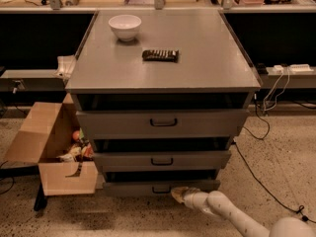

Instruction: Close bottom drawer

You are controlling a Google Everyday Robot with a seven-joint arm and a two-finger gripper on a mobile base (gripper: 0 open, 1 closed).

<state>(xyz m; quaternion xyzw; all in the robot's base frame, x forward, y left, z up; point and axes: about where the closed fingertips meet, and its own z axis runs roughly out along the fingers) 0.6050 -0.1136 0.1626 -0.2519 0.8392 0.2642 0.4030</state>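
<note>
The bottom drawer (128, 187) is the lowest, narrowest grey front of three on the grey cabinet, with a small black handle (161, 189). Its front stands a little out from the cabinet body, with a dark gap above it. My gripper (177, 193) is at the end of the white arm that comes in from the lower right. It is low near the floor, up against the drawer's front just right of the handle.
The cabinet top (207, 53) carries a white bowl (124, 26) and a dark bar (160, 55). The middle drawer (161, 160) and top drawer (163, 123) sit above. An open cardboard box (54, 147) with items stands at the left. Cables (266, 181) lie on the floor at the right.
</note>
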